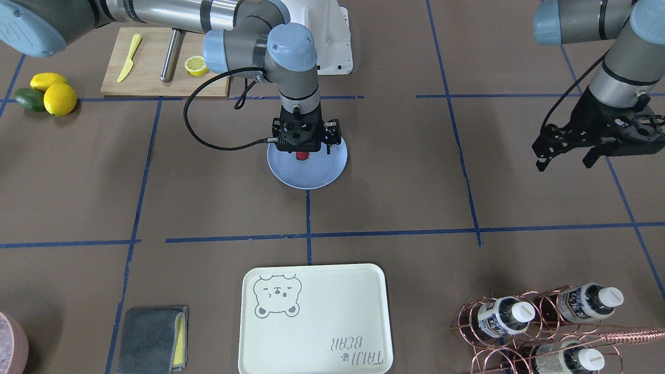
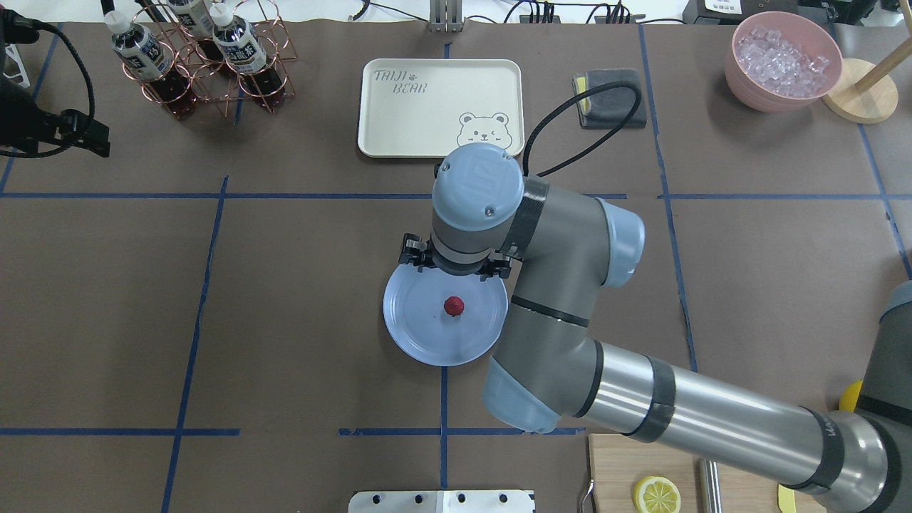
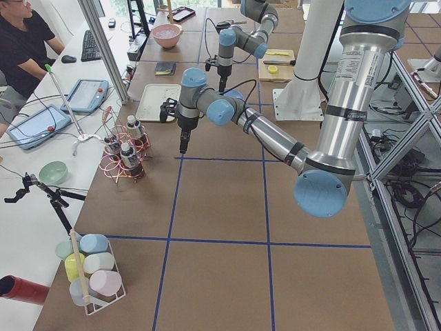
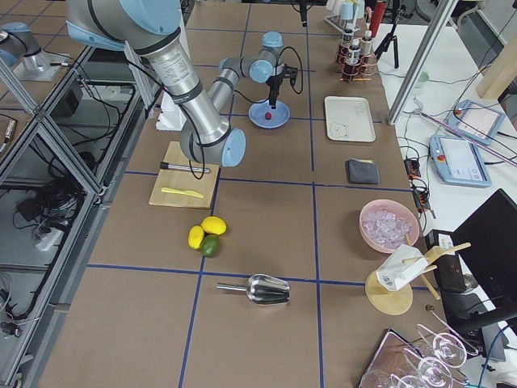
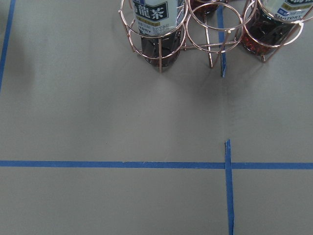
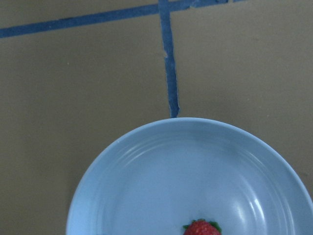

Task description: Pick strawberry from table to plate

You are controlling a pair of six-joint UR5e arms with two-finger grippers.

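Note:
The small red strawberry lies near the middle of the round light-blue plate, free of any finger. It also shows in the front view as the strawberry on the plate, and at the bottom edge of the right wrist view as the strawberry. My right gripper hangs straight down above the plate's operator-side rim, open, with nothing held. Its fingers are mostly hidden under the wrist. My left gripper hovers open and empty far off at the table's side.
A cream bear-print tray and a grey cloth lie on the operators' side. A copper rack of bottles stands below my left gripper. Lemons and an avocado sit beside a cutting board with a lemon half.

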